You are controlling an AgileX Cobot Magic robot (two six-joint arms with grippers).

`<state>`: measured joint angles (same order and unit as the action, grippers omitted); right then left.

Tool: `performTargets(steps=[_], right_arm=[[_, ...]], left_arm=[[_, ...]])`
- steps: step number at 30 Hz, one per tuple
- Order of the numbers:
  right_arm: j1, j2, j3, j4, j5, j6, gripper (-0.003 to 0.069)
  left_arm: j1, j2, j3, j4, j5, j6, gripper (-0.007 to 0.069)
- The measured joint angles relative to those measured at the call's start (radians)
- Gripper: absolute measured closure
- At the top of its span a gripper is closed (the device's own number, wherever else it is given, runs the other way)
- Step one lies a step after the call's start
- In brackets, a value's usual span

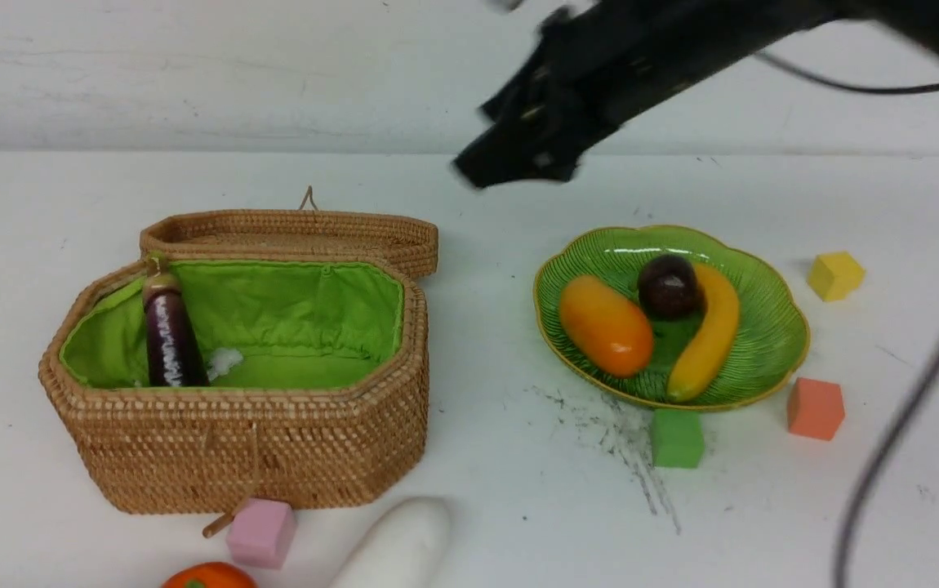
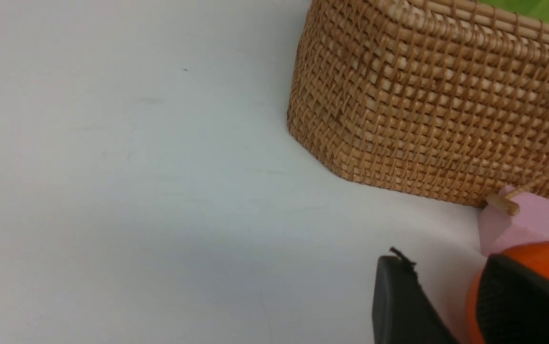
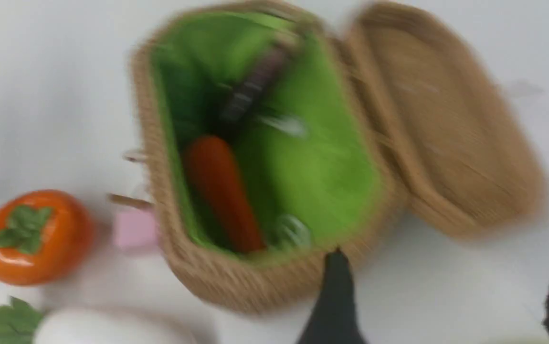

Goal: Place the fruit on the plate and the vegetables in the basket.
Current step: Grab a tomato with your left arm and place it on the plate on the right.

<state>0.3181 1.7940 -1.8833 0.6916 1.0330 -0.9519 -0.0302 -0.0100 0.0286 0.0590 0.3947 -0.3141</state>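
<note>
Tan wicker basket (image 1: pixel 257 457), left: purple eggplant (image 1: pixel 167 339), orange carrot (image 3: pixel 222 191) in. Out, near edge: white oblong veg (image 1: pixel 400 547). Green scalloped plate (image 1: pixel 772 343), right, 3 fruit on. Round orange-red fruit (image 3: pixel 31 236) near-left; left gripper (image 2: pixel 444 267) jaws apart close by, not pinching; right gripper (image 3: pixel 451 251) spread, empty. Risk: a jaw may clip fruit, rolling it off.

White table (image 1: pixel 486 457), dark scuffs (image 1: pixel 625 433) right of centre. Left: open basket (image 1: pixel 257 449). Right: plate (image 1: pixel 772 327). Yellow cube (image 1: pixel 835 275) near plate's far right; orange cube (image 1: pixel 815 407) near its right front; green cube (image 1: pixel 677 438) just beside its near rim. Near edge: pink cube (image 1: pixel 261 532) just beside basket front, white vegetable (image 1: pixel 400 547) right of it, orange fruit (image 1: pixel 210 576) left.
</note>
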Motion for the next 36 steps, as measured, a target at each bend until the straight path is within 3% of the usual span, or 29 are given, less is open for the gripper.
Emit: performTargets(steps=[3, 6, 9, 14, 17, 19, 36], right_arm=[[-0.103, -0.186, 0.154, -0.114, -0.049, 0.177, 0.0284], [-0.214, -0.388, 0.366, -0.232, -0.095, 0.403, 0.0505], [-0.267, -0.582, 0.632, -0.261, -0.208, 0.522, 0.0657], [-0.271, -0.826, 0.974, -0.250, -0.398, 0.543, 0.0667], [-0.272, -1.067, 1.286, -0.238, -0.551, 0.543, 0.0667], [-0.272, -1.146, 1.362, -0.232, -0.558, 0.543, 0.0667], [-0.272, -1.361, 1.419, -0.223, -0.567, 0.542, 0.0664]], left_arm=[[0.000, 0.000, 0.000, 0.000, 0.000, 0.000, 0.0386], [0.000, 0.000, 0.000, 0.000, 0.000, 0.000, 0.0386], [0.000, 0.000, 0.000, 0.000, 0.000, 0.000, 0.0386], [0.000, 0.000, 0.000, 0.000, 0.000, 0.000, 0.0386], [0.000, 0.000, 0.000, 0.000, 0.000, 0.000, 0.0386], [0.000, 0.000, 0.000, 0.000, 0.000, 0.000, 0.0386], [0.000, 0.000, 0.000, 0.000, 0.000, 0.000, 0.0386]])
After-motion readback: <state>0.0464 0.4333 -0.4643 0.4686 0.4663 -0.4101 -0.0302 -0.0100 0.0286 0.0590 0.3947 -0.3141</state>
